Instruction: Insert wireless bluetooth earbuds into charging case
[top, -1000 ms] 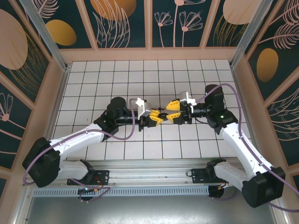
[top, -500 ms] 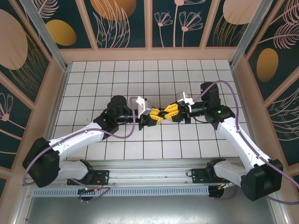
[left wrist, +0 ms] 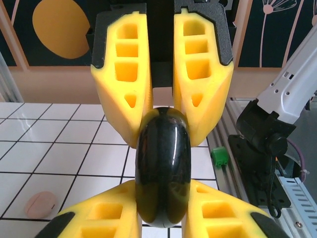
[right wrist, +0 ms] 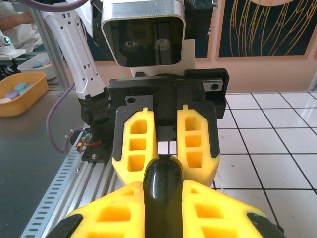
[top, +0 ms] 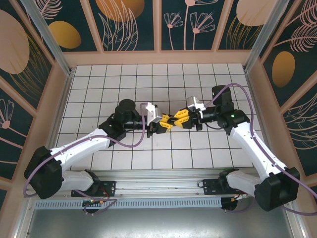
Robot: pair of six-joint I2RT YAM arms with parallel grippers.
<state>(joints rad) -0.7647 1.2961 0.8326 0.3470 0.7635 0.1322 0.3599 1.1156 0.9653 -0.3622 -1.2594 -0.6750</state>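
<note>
I am sliding my right gripper [top: 178, 120] leftward against my left gripper [top: 170, 122], pinching its jaws onto the black charging case [left wrist: 162, 166], and swinging both elbows slightly farther back.

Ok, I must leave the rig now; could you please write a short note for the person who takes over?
Left hand: shut on the glossy black case, likely the charging case.
Right hand: shut on the same case from the opposite side.
A small pale pink piece lies on the table; I cannot tell what it is.
Done: case held by both hands.
Left: open it, seat the earbuds.
</note>
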